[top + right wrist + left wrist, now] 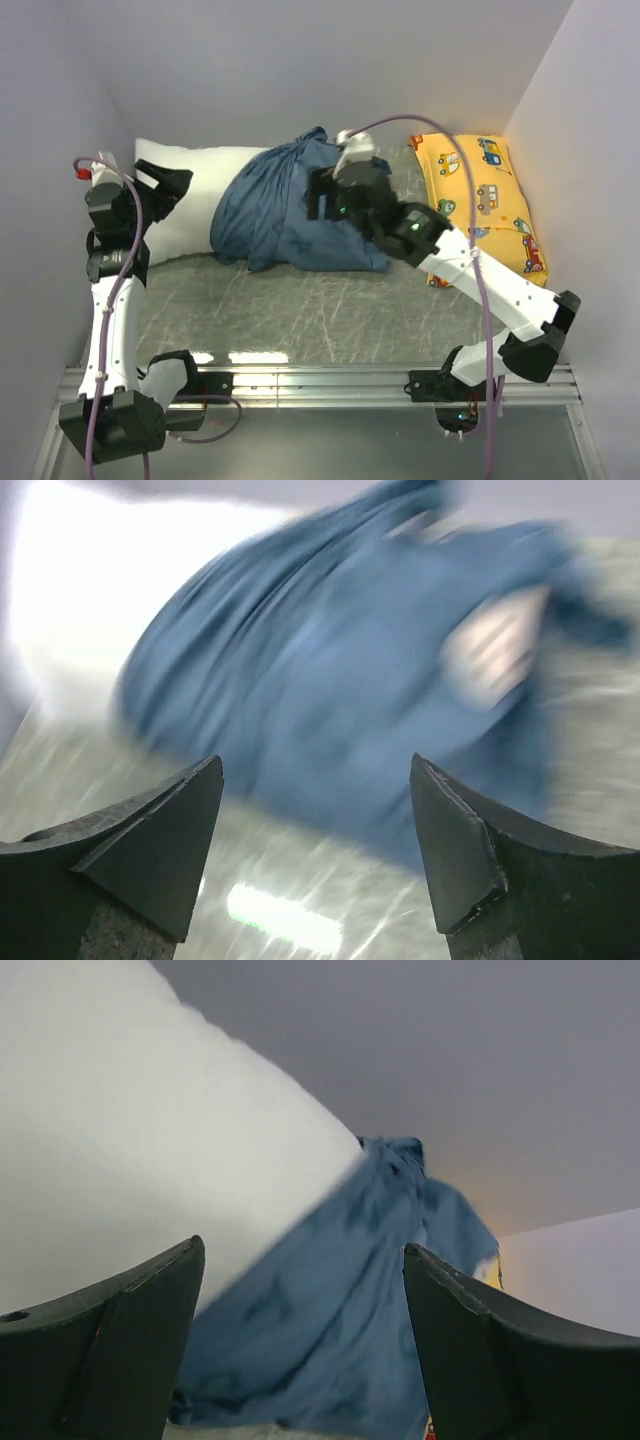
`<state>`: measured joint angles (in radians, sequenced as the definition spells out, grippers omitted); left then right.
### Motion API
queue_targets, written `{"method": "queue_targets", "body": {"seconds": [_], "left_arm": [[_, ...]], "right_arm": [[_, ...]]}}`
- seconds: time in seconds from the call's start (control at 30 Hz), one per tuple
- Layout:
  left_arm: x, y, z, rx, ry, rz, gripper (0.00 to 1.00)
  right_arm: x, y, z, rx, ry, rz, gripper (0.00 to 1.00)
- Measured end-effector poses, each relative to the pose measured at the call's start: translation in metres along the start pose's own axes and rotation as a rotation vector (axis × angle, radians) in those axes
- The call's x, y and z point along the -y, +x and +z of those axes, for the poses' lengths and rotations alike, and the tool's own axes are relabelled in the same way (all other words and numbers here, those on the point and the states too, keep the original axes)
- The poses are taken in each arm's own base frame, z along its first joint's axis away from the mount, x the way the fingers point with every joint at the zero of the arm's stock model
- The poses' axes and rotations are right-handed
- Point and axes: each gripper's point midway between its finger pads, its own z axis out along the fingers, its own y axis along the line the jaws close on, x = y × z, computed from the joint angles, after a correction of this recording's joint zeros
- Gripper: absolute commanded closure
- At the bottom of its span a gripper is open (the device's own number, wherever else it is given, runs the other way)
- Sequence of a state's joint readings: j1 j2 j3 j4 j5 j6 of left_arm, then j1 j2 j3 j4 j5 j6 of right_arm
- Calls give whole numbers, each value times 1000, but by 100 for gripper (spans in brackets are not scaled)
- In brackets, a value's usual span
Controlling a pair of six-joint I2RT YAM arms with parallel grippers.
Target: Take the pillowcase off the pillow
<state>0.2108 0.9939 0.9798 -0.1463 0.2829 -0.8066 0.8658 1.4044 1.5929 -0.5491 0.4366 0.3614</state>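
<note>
The blue pillowcase (285, 215) lies bunched over the right part of the white pillow (195, 175) at the back of the table, its plain blue side showing. It also shows in the left wrist view (340, 1310) and, blurred, in the right wrist view (330, 680). The pillow's bare left end fills the left side of the left wrist view (150, 1140). My left gripper (165, 190) is open and empty at the pillow's left end. My right gripper (322, 195) is open and empty, hovering over the bunched case.
A smaller yellow pillow printed with cars (480, 200) lies at the back right against the wall. White walls close in the left, back and right. A metal rail (320, 378) runs along the near edge by the arm bases.
</note>
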Motion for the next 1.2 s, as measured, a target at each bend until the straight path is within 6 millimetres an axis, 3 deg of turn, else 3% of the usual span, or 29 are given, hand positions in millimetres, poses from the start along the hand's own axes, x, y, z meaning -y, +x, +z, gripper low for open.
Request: {"method": "queue_targets", "body": {"seconds": [0.1, 0.13, 0.27, 0.37, 0.47, 0.53, 0.8, 0.87, 0.9, 0.93, 0.97, 1.0, 1.2], "left_arm": [[-8, 16, -9, -6, -19, -19, 14], [-12, 23, -11, -9, -33, -25, 13], [-32, 45, -13, -35, -88, -61, 13], [-60, 69, -11, -72, -153, -103, 13], [-80, 88, -10, -109, -204, -133, 13], [-87, 93, -9, -117, -226, -141, 13], [-105, 106, 6, -132, -264, -210, 12], [-110, 111, 11, -133, -269, -230, 9], [-112, 112, 14, -130, -268, -241, 8], [-113, 113, 17, -129, -268, -250, 7], [-115, 114, 21, -127, -267, -257, 7], [-116, 114, 24, -125, -267, -266, 7], [-131, 118, 44, -111, -289, -292, 1]], "right_arm": [[-41, 35, 7, -67, -85, -54, 18], [-53, 52, 22, -99, -93, -73, 17], [-73, 105, 76, -211, -76, -133, 16], [-88, 151, 121, -289, -65, -171, 16], [-85, 189, 139, -358, -48, -195, 16], [-83, 196, 139, -370, -48, -188, 15], [-108, 168, 144, -297, -107, -84, 15], [-114, 166, 146, -291, -120, -63, 35], [-118, 164, 150, -288, -126, -54, 50], [-120, 164, 154, -286, -128, -49, 85], [-122, 166, 158, -288, -127, -44, 95], [-123, 169, 160, -293, -125, -34, 100], [-93, 210, 154, -368, -82, -54, 100]]}}
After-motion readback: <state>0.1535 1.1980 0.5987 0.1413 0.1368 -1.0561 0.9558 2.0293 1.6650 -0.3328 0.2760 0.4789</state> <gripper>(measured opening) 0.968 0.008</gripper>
